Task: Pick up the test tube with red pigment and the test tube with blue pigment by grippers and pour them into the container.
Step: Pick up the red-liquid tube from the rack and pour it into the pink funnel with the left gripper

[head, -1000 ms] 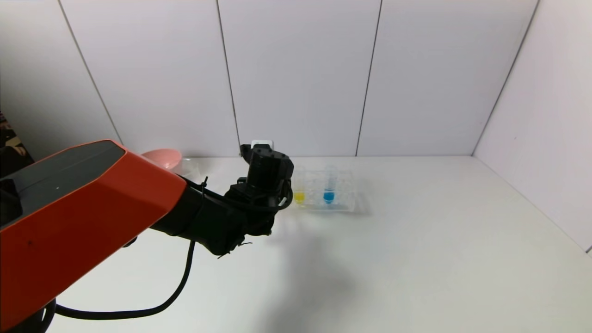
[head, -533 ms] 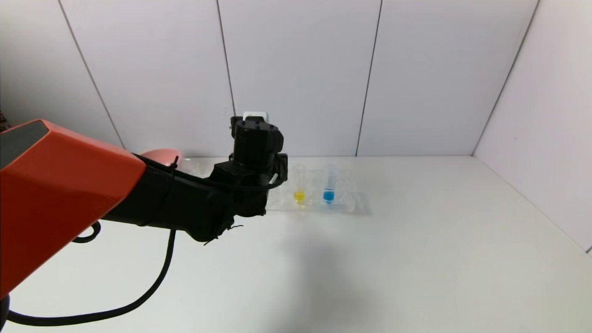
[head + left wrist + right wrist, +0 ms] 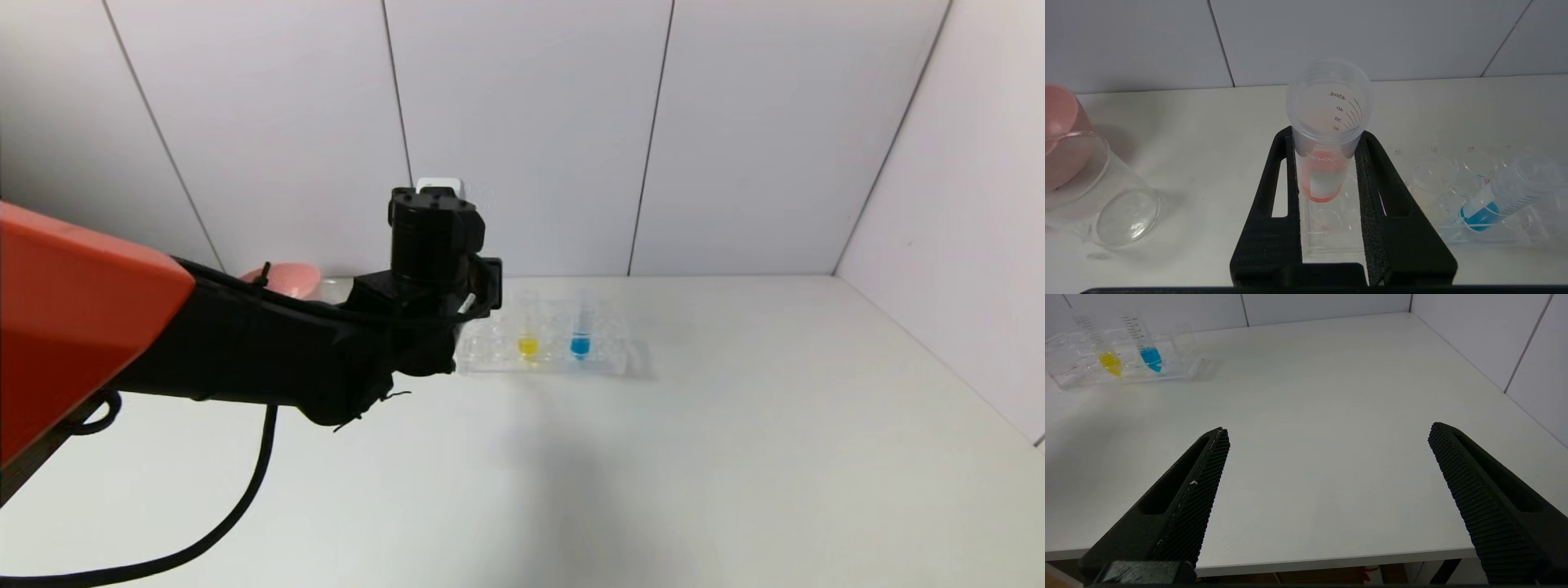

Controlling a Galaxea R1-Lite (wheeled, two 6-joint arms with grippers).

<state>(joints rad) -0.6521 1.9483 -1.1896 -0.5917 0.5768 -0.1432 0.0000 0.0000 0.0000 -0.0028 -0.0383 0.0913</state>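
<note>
One test tube with red pigment (image 3: 1325, 163) is pinched between the left gripper (image 3: 1327, 163) fingers, lifted above the rack (image 3: 543, 351) near the surface's far edge. Carrying toward the container (image 3: 1098, 204) and tilting is called for next. Right gripper (image 3: 1327, 465) fingers are spread wide.

Lab bench setting, clear tube rack (image 3: 543, 355) with pigment tubes, glass beaker (image 3: 1098, 196), bare white table (image 3: 735, 457), panelled walls (image 3: 531, 122)
</note>
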